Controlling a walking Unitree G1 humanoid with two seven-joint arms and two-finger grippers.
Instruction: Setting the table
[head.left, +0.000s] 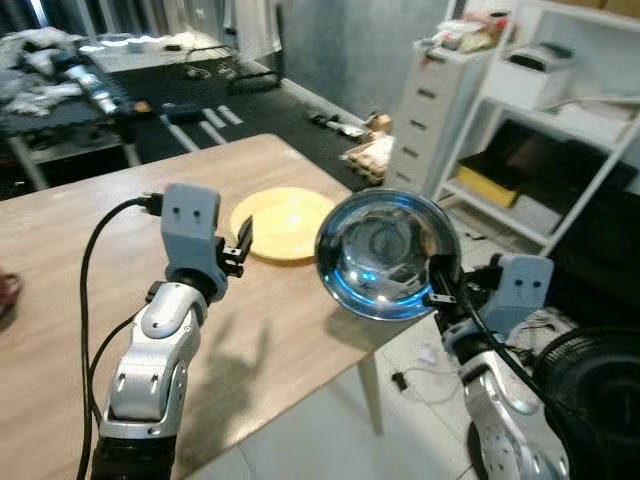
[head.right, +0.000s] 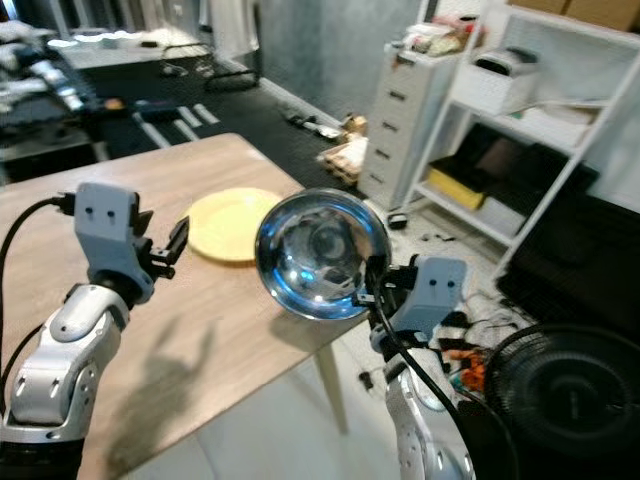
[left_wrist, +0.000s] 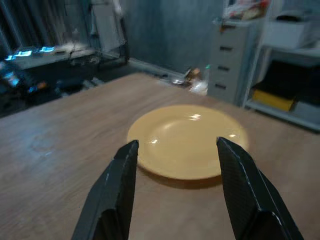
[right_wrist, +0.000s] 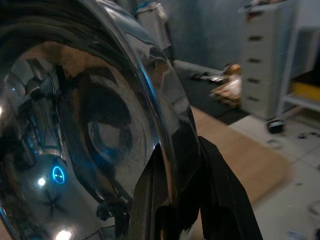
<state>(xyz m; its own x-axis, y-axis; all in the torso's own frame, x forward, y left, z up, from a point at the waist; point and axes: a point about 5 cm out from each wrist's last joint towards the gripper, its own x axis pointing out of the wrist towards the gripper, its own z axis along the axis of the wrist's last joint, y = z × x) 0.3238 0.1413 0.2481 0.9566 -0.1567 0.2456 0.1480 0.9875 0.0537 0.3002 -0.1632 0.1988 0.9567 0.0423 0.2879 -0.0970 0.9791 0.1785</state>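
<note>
A shiny metal bowl is held on edge above the right corner of the wooden table, its hollow facing me. My right gripper is shut on its rim, one finger on each side. A yellow plate lies flat on the table just left of the bowl. My left gripper hovers open near the plate's near-left edge; in the left wrist view the plate sits beyond the two spread fingers, with nothing between them.
A white drawer unit and white shelving stand to the right past the table's edge. A black fan is on the floor at lower right. Clutter lies on the dark floor behind the table.
</note>
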